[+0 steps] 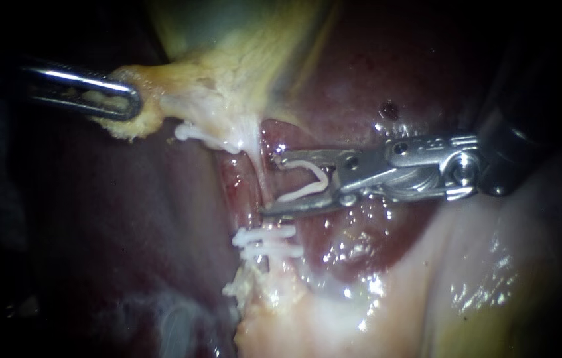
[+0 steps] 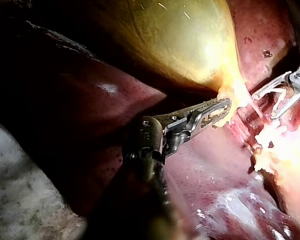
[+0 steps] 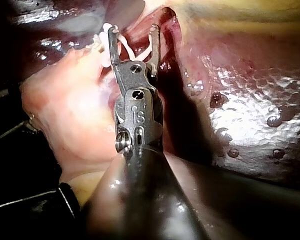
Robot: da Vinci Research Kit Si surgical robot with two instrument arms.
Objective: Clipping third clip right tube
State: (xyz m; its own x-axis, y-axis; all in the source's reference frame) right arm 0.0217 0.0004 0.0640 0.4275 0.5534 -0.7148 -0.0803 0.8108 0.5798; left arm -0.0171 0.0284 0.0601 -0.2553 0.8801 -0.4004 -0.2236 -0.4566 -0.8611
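Right tube (image 1: 262, 180), thin, soft, slippery, easily torn, stretched above placed clips (image 1: 266, 242). Loaded clip (image 1: 307, 180) held spread in right tool (image 1: 271, 185) jaws at bare stretch, best closed there. Yellow tissue (image 1: 151, 79) clamped by left tool (image 1: 129, 101).

i see the liver (image 1: 373, 73) dark maroon with wet white glints, the gallbladder (image 2: 180, 40) yellow-green, paling to cream at its neck. the clip (image 1: 302, 193) in my right instrument (image 1: 271, 184) and the fastened clips (image 1: 264, 242) are white. the instrument is shiny silver, its shaft black, i think.
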